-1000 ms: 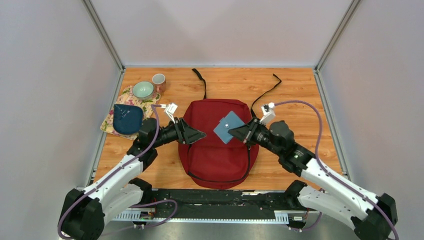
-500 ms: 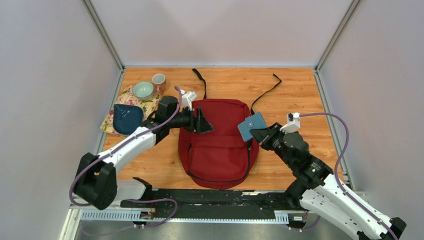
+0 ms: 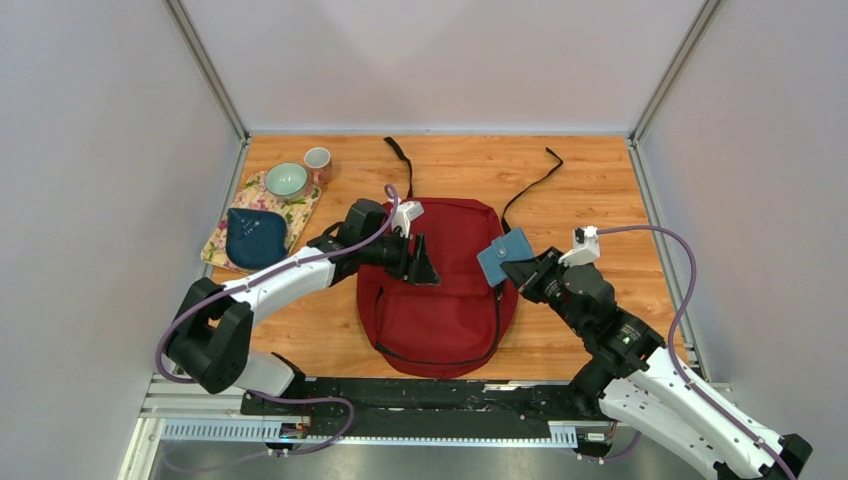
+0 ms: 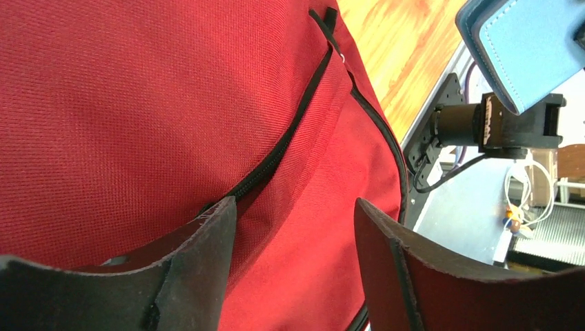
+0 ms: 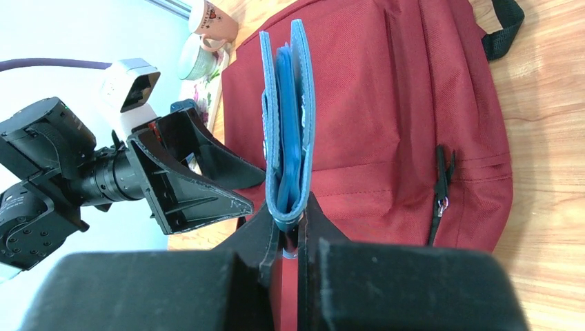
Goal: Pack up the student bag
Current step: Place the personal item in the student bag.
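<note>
Over the student bag (image 3: 440, 300), left jaws stand apart; right jaws clamp a blue wallet (image 3: 503, 257).

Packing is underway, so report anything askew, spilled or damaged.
Nothing stands out. The student bag lies flat, the bowl and mug stand upright at the far left, and the right gripper holds the blue wallet cleanly.

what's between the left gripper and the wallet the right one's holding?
Only the student bag's red fabric, beneath the gap; nothing else. The left gripper is open, the right gripper shut on the wallet. Clearest in the top external view.
</note>
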